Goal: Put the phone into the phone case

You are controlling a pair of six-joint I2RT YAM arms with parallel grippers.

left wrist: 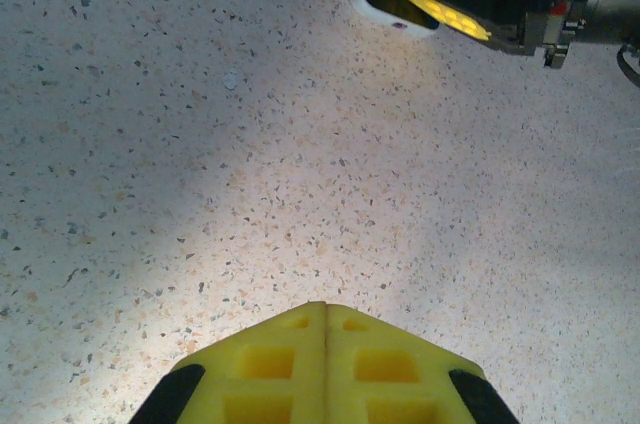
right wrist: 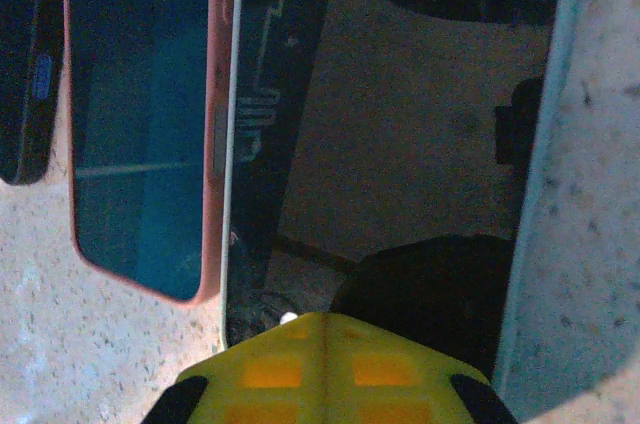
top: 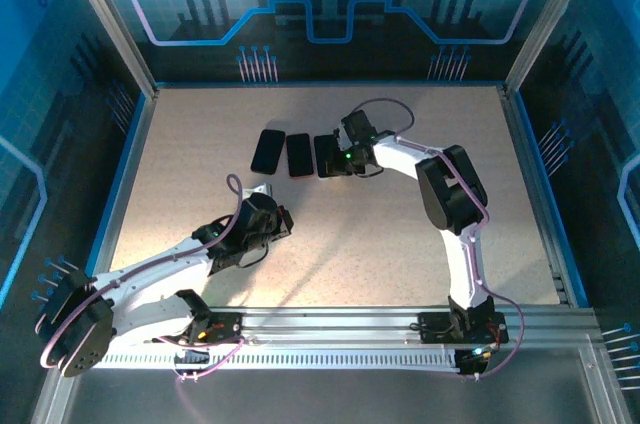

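Left gripper [left wrist: 326,322], its yellow fingers pressed together and holding nothing, hovers low above the bare speckled table [left wrist: 180,194], near the row of handsets. Right gripper [right wrist: 322,326], jaws likewise closed on nothing, points down over the glossy screen of a white-rimmed phone [right wrist: 400,144] at mid-table. Whether its tips touch the glass cannot be told. Just beside that phone, edge to edge, lies a pink-rimmed phone [right wrist: 140,114], and next to that a black slab [right wrist: 22,74], whether phone or phone case is unclear. All three lie flat.
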